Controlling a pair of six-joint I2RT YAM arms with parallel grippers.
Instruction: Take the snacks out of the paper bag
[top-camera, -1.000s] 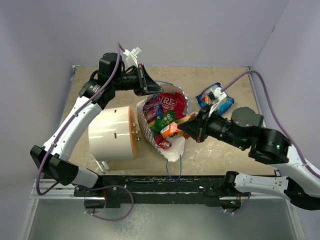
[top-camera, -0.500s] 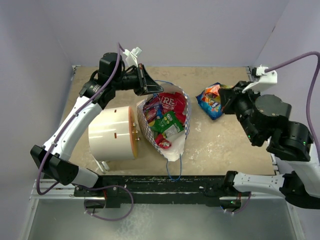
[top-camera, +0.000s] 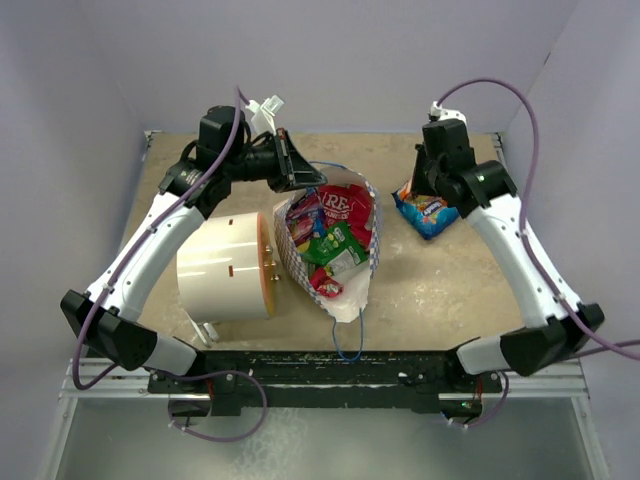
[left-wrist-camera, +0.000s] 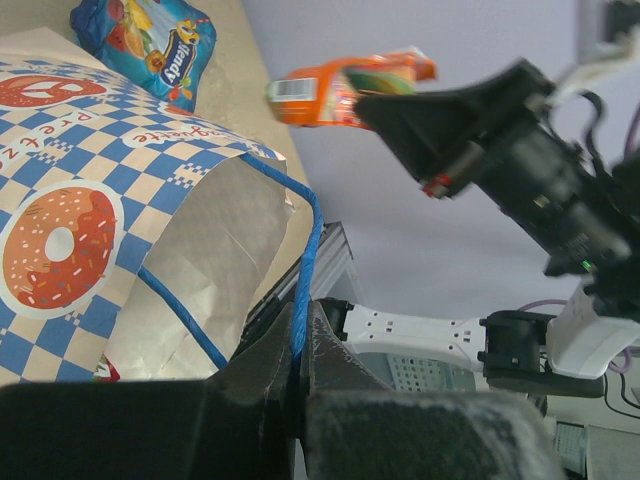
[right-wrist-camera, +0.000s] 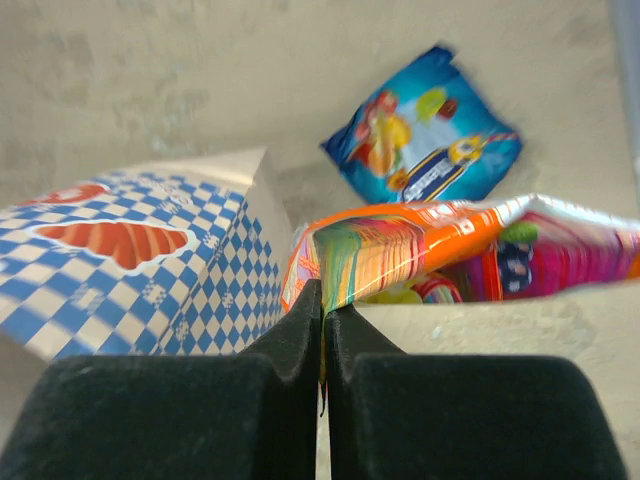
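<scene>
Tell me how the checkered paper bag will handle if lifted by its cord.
Probably floppy: the blue-and-white checkered paper bag shows creased, sagging walls. Likely to swing and tilt, since the left gripper pinches only one thin blue cord handle.

1. The blue-and-white checkered paper bag sits in the middle of the tan stone-look bench. Its mouth is open upward, and a heap of small shiny plastic snack packets lies inside it.
2. The big white cylinder with a tan face lies on its side just left of the bag, its face turned towards the bag.
3. A blue-and-orange shiny packet lies on the bench to the right of the bag and slightly behind it, apart from it.
4. An orange shiny packet hangs off the bench in the right jaws, right of the bag and near the blue-and-orange packet.
5. A thin blue cord handle rises from the bag's far rim into the closed left jaws, behind the bag.
6. A second blue cord loop lies on the bench in front of the bag.
</scene>
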